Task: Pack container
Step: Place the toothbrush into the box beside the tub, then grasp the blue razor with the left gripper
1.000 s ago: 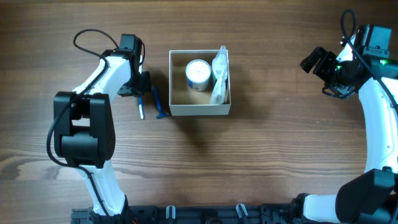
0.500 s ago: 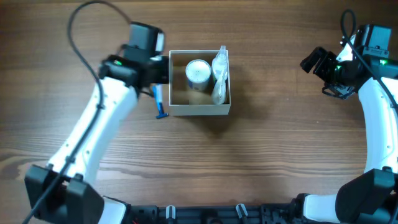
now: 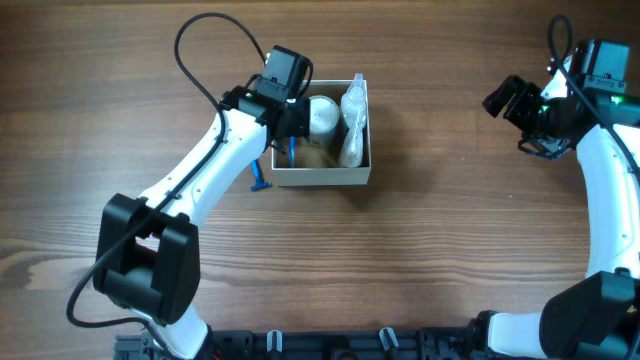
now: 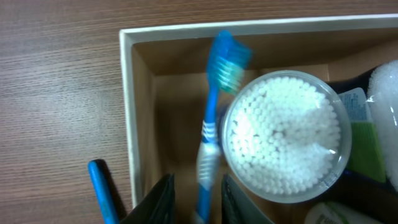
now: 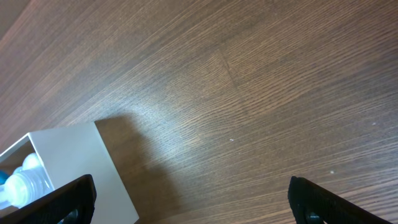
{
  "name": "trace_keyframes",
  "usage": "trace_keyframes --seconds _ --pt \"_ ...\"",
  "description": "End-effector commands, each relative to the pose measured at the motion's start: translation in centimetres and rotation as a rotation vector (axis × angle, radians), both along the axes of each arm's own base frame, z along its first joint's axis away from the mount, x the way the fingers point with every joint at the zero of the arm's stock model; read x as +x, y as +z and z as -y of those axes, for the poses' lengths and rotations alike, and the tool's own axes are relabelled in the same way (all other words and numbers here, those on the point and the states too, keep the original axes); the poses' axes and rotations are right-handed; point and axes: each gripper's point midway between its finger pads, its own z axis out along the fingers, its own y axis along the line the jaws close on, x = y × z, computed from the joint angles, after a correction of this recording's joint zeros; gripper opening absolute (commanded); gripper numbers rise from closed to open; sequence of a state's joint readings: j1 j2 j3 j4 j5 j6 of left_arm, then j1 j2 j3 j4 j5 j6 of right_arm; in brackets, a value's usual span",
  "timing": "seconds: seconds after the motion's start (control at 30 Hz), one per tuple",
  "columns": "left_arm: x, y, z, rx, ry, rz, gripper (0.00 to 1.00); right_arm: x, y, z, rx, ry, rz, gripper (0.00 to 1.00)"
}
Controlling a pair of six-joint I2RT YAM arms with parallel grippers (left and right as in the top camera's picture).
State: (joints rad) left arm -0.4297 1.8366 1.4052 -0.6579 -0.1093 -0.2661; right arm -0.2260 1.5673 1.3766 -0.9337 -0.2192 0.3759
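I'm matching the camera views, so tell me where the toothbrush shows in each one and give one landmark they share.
Overhead: the toothbrush is inside the box, by its left wall.
Left wrist: toothbrush at centre, head at the top, left of the swab jar.
Right wrist: not in it.
Landmark: the box, rim at upper left in left wrist, corner at lower left in right wrist.

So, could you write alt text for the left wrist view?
A blue toothbrush, blurred, sits between the left gripper's parted fingers over a cardboard box, beside a round jar of cotton swabs. A blue handle lies on the table outside.
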Motion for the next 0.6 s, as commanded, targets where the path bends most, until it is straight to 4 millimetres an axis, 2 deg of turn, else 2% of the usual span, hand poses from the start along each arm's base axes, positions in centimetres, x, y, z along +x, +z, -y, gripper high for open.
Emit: trace_keyframes --seconds 0.0,0.07,0.1,0.2,0.27,0.37,0.4,0.57 --pt "-0.6 2.3 -1.0 0.006 0.027 0.014 0.30 0.2 -0.2 0.3 -0.012 0.000 -0.004 1.00" --pt "-1.3 5.4 -1.7 -0.014 0.034 0.061 0.45 0.2 -0.2 0.3 -0.012 0.000 -0.004 1.00" --pt "-1.5 6.4 -2.1 -0.020 0.041 0.078 0.48 0.2 -0.2 0.3 -0.012 0.001 -0.004 1.00" --pt "-1.6 7.1 -4.4 0.011 0.093 0.080 0.54 0.2 -0.2 0.3 -0.012 0.001 -0.004 1.00" --pt "-1.8 5.7 -6.4 0.044 0.137 0.027 0.58 0.2 -0.2 0.3 -0.012 0.001 -0.004 1.00" --pt "-1.8 2.2 -8.7 0.058 0.232 -0.065 0.62 0.2 -0.2 0.3 -0.012 0.000 -0.004 1.00" --pt "-1.8 0.2 -9.3 0.050 0.271 -0.112 0.62 0.2 -0.2 0.3 -0.012 0.001 -0.004 1.00" --pt "-2.6 -5.8 -8.4 -0.007 0.261 -0.292 0.57 0.2 -0.2 0.3 -0.012 0.000 -0.004 1.00"
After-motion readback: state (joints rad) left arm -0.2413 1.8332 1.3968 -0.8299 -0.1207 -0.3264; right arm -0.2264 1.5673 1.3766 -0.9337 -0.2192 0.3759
